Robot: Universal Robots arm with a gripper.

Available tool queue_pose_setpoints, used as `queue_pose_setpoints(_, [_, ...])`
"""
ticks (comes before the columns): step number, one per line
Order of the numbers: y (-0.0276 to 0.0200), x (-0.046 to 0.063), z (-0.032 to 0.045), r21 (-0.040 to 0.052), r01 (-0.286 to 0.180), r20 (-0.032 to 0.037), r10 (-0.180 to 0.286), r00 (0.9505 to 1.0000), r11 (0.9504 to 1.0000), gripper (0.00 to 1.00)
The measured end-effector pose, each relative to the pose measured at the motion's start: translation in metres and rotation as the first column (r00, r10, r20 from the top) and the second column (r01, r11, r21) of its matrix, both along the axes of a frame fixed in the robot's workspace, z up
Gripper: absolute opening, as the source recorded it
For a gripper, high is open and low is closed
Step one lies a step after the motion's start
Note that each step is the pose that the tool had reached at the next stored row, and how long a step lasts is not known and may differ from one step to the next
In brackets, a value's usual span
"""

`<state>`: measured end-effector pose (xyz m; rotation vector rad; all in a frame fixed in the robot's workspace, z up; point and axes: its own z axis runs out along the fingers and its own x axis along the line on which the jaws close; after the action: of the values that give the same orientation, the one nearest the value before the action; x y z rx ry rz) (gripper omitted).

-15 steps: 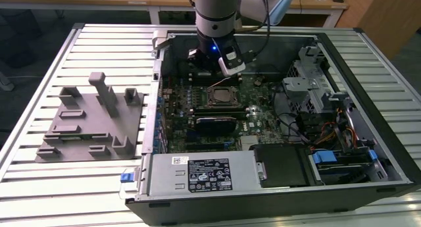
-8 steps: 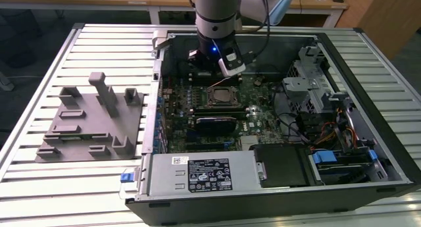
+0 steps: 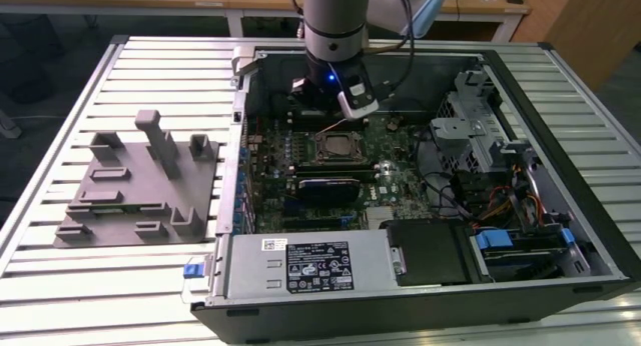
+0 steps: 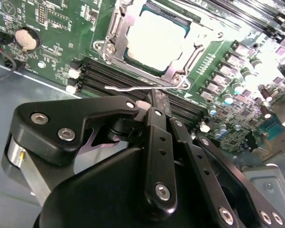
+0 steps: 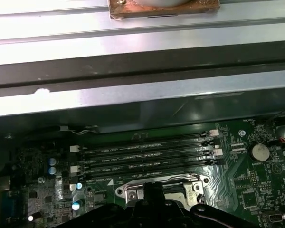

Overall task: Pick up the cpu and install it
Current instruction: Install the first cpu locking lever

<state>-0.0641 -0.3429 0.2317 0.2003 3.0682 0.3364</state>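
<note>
Broadly, a slatted desk [image 3: 150,68] carries an open computer case [image 3: 421,308], with a grey tray [image 3: 100,211] beside it on the exterior view's left. Inside lies the green motherboard [image 4: 52,57]. The arm's black pincer [image 4: 156,100] hangs low over it, fingers drawn narrow with nothing seen between them, tips near a thin wire lever [image 4: 128,88]. Just beyond, the cpu [image 4: 154,40] already sits in its socket frame [image 4: 109,42]: a small flat square, pale silvery top, thin darker rim. I judge it light, stiff and slick-topped, with a delicate underside, so best held by two opposite edges.
</note>
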Motion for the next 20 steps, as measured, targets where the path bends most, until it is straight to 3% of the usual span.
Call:
queue_pose_setpoints(10, [0.0001,0.0102,-0.0028,-0.0002,0.002,0.0000,-0.002,1.0000,1.0000,0.11])
queue_pose_setpoints(12, [0.0003,0.0102,-0.0044,-0.0002,0.002,0.0030,-0.002,1.0000,1.0000,0.11])
queue_pose_setpoints(15, [0.0002,0.0102,-0.0066,-0.0002,0.002,0.0146,-0.002,0.9999,1.0000,0.11])
queue_pose_setpoints(20, [0.0003,0.0102,-0.0095,-0.0001,0.002,0.0415,-0.002,0.9991,1.0000,0.11])
